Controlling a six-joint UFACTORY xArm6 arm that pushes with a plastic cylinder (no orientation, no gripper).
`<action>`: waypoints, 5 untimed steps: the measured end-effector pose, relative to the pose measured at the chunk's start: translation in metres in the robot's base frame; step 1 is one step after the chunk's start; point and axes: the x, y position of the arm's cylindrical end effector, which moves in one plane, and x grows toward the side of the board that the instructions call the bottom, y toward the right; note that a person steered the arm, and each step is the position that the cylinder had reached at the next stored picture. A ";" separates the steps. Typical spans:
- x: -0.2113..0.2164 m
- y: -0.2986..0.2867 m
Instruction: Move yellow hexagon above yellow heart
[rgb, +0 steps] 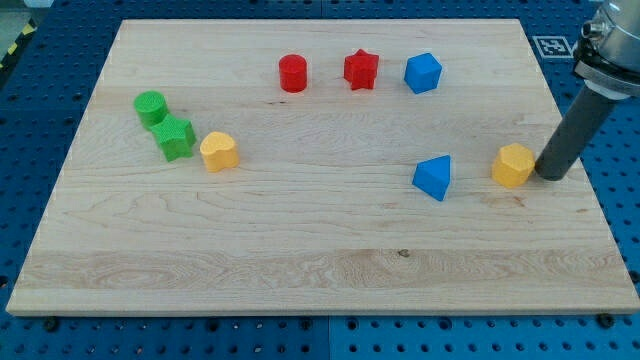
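Observation:
The yellow hexagon (514, 165) lies on the wooden board at the view's right. My tip (549, 174) rests just to its right, touching or nearly touching it. The yellow heart (218, 152) lies at the view's left, far from the hexagon. The rod rises from the tip toward the view's upper right corner.
A green cylinder (150, 107) and a green star (175, 138) sit just left of the yellow heart. A red cylinder (293, 73), a red star (361, 69) and a blue cube (423, 73) line the top. A blue triangle-like block (433, 177) lies left of the yellow hexagon. The board's right edge (590, 190) is close to my tip.

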 end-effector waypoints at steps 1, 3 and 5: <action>-0.002 -0.007; 0.008 -0.047; 0.008 -0.103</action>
